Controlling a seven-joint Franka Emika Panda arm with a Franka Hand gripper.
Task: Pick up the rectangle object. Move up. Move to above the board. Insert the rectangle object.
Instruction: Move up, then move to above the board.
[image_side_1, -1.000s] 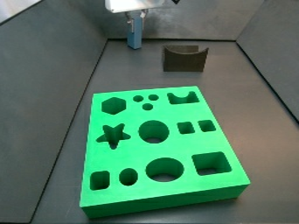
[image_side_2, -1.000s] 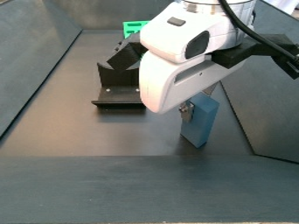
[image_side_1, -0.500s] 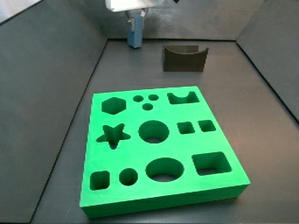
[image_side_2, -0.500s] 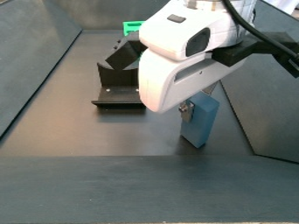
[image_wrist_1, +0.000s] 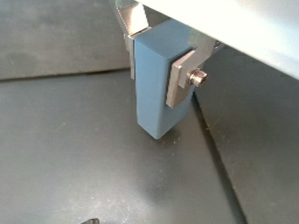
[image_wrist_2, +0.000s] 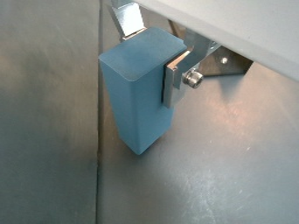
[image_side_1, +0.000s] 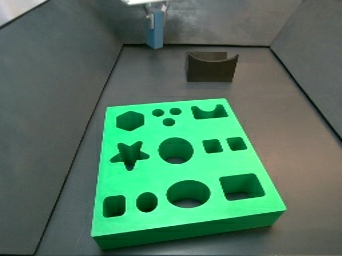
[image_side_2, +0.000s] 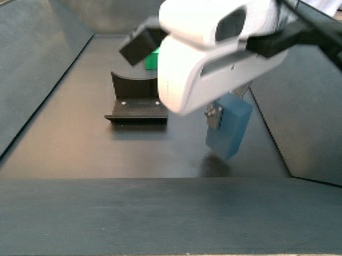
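The rectangle object (image_wrist_1: 156, 83) is a slim light-blue block, held upright between my silver fingers (image_wrist_1: 181, 77) in both wrist views. My gripper (image_wrist_1: 158, 59) is shut on its upper part, also seen from the other wrist camera as gripper (image_wrist_2: 149, 54) and block (image_wrist_2: 138, 101). In a side view the gripper (image_side_1: 154, 8) hangs at the far back of the floor with the block (image_side_1: 154, 32) below it, its lower end just off the floor. The green board (image_side_1: 187, 170) with cut-out holes lies nearer the front, well away from the block (image_side_2: 234, 128).
The dark fixture (image_side_1: 210, 65) stands at the back, to the right of the held block and behind the board; it also shows in the other side view as the fixture (image_side_2: 134, 98). Grey walls slope up around the floor (image_side_1: 80, 130).
The gripper has risen a little with the light-blue block in it; the block's lower end has come up off the floor. Board and fixture have not moved.
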